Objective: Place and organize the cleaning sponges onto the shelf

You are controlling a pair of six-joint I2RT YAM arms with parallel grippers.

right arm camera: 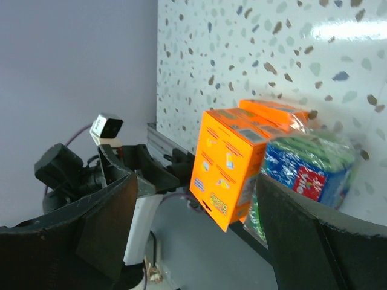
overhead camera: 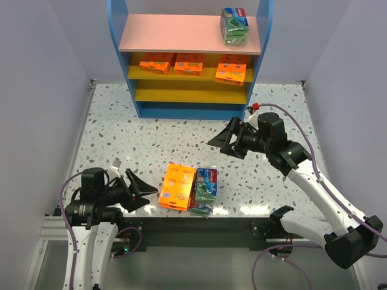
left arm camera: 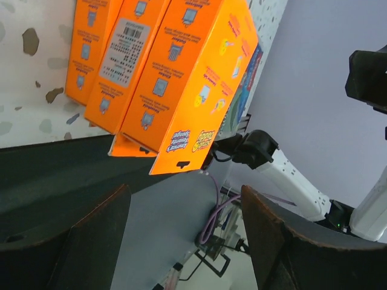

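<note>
Speckled tabletop [overhead camera: 151, 139]: orange sponge packs [overhead camera: 177, 186] sit just ahead of the left claw [overhead camera: 140, 184], jaws parted and empty; right claw [overhead camera: 221, 142], equally parted, hangs farther off.

The left arm [overhead camera: 84, 238] and right arm [overhead camera: 314, 184] share white links and black joints. Purple cables [overhead camera: 302, 128] loop along both; their fingers [overhead camera: 139, 183] are broad black wedges.
</note>
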